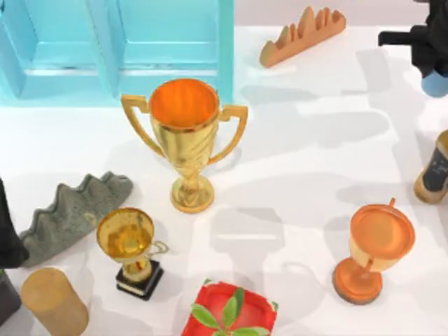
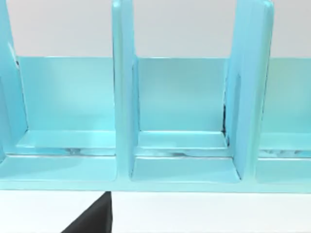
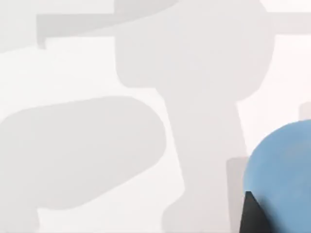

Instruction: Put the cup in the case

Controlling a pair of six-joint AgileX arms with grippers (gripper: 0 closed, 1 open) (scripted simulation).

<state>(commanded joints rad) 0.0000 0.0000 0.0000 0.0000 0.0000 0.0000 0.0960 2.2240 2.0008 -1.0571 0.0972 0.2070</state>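
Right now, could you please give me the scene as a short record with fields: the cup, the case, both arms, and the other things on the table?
cup: blue cup at the top view's right edge, under the right gripper, appears held
case: light blue case at the table's back left, open compartments, nothing seen inside
right arm: at the back right, far from the case
left arm: left gripper at the left edge, facing the case
others: gold trophy in front of the case, small gold trophy, orange goblet
status: cup not yet in the case
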